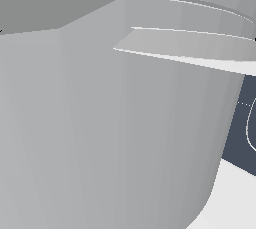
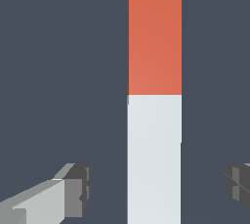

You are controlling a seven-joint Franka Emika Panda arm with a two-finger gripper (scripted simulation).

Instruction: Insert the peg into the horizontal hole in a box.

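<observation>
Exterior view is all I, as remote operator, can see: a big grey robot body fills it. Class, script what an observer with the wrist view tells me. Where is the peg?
Observer: The long square-section bar, half orange-red and half pale grey-white, lies on the dark floor straight under the wrist camera.
Operator: Is the gripper holding it?
Observer: No. The gripper is open; one dark finger pad stands on each side of the pale half, with clear gaps.
Operator: Which half sits between the fingers?
Observer: The pale grey-white half; the orange-red half runs on away from the fingers.
Operator: Can you see the box?
Observer: No, neither view shows it.
</observation>
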